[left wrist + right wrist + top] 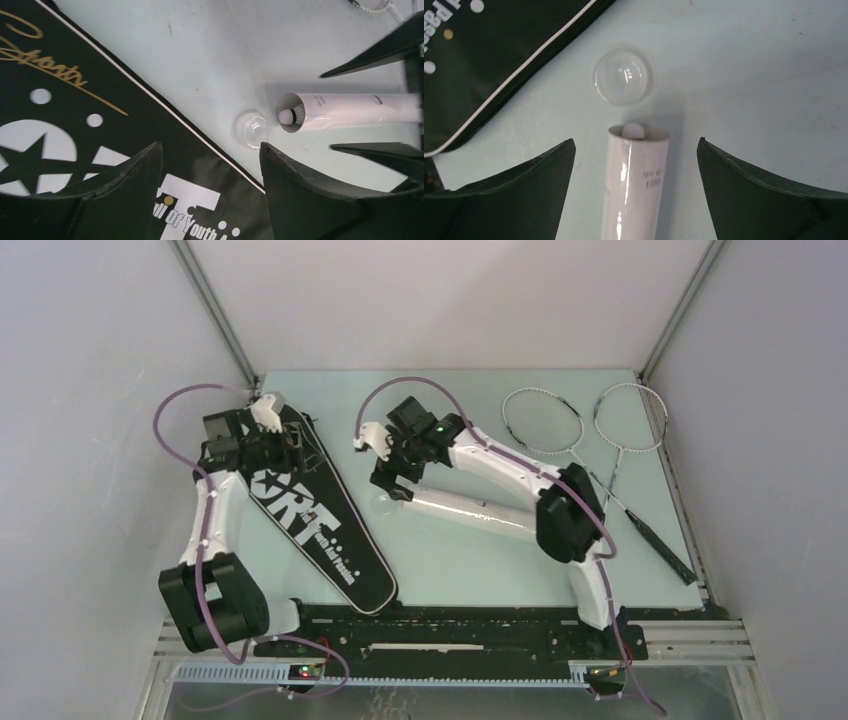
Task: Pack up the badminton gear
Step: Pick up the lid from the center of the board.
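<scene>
Right wrist view: tube (636, 190) lies on worktop (749, 75), shuttlecock (633, 131) inside mouth, clear cap (622, 76) just beside. Right gripper (635, 142) spread wide above tube end. Left gripper (210, 146) likewise spread, empty. Tube likely light, thin-walled, slippery, crushable: grasp mid-body gently.

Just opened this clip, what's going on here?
Two robot arms are packing badminton gear. The right gripper is open, with a finger on either side of the white tube, which lies on the table with a shuttlecock showing in its mouth. The tube's clear cap lies off, just past the opening. The left gripper is open above the black racquet bag. Both racquets lie on the table, not bagged.
</scene>
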Available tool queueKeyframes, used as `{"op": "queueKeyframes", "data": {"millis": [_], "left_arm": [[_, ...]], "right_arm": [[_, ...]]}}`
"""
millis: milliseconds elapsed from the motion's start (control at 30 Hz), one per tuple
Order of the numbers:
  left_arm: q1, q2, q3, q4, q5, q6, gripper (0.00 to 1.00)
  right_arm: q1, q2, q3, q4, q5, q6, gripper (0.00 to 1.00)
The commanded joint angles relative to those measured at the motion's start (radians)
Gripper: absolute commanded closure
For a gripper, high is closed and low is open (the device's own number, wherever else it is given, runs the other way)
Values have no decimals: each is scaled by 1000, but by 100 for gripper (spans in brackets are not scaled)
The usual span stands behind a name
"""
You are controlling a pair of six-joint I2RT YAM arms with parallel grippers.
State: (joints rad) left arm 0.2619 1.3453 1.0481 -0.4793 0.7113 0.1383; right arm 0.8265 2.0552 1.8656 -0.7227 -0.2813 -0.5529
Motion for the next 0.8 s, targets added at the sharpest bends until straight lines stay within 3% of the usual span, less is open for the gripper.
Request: {"op": "queueKeyframes", "data": {"millis": [0,400,767], "left_arm": [[62,-106,-32,-3,22,-22,25],[228,-134,-46,6,132,-52,24],[231,-132,-45,2,155,-56,24]], "right_arm": [[36,146,158,-72,-31,75,0],[76,416,419,-139,17,68,6],[85,459,394,-151,32,51,13]]}}
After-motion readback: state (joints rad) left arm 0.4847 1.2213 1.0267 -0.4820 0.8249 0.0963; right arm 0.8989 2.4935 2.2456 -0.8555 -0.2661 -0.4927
